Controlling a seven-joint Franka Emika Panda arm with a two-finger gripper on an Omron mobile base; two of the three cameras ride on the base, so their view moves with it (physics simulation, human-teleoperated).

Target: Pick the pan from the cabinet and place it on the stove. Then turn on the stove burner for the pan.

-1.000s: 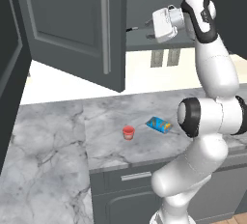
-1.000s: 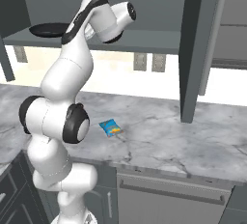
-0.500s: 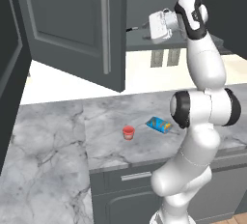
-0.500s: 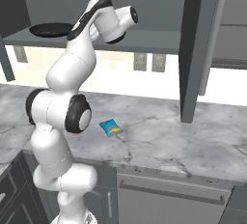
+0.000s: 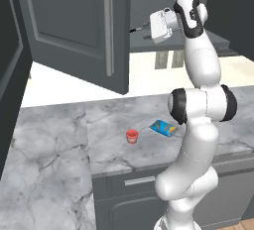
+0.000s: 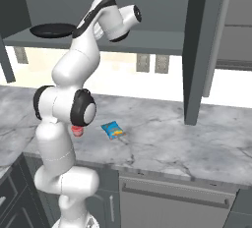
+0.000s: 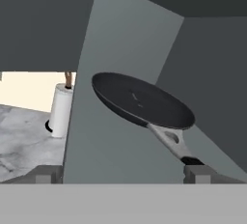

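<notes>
cabinet shelf (image 6: 147, 41): pan (image 6: 52, 30) | marble counter (image 6: 197, 138): red cup (image 5: 132, 136), blue packet (image 6: 113, 130)

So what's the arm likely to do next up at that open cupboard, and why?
Probably ease forward and a little toward its right fingertip, to bring the slim grey handle between the open gripper fingers. The wide black frying pan sits on the dark grey wall cabinet shelf just ahead, ungrasped, its handle pointing back near that fingertip.

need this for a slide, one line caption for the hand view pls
Open gripper lined up on the black pan sitting on the cabinet shelf, its handle pointing toward the camera.
</notes>
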